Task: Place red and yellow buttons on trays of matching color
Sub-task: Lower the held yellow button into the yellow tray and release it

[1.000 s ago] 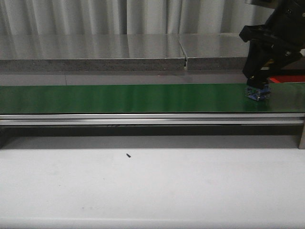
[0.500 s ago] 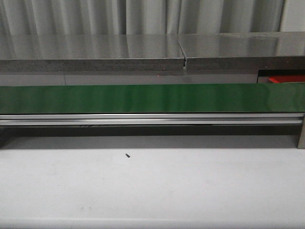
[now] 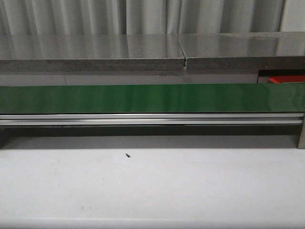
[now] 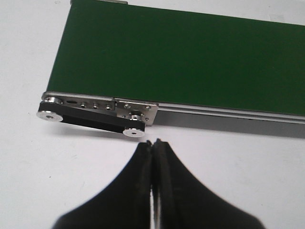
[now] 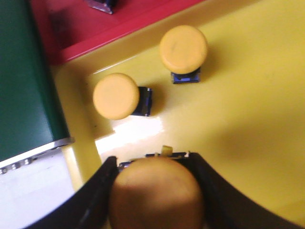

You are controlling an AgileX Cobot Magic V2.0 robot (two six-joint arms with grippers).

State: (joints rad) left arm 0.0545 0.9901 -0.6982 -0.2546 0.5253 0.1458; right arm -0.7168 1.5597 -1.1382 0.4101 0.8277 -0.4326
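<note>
Green conveyor belt (image 3: 143, 98), red tray (image 3: 286, 79) at far right, white table (image 3: 152, 186)

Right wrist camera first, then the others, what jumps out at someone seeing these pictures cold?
The right gripper holds a yellow button over the yellow tray, where two more yellow buttons already lie, beside a red tray. The front view shows a long, bare green conveyor belt. The left gripper hovers shut near the belt's end.

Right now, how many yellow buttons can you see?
3. Two yellow buttons lie on the yellow tray: one near the red tray, one toward the green belt. The third sits in the right gripper above that tray. Others may be hidden.
</note>
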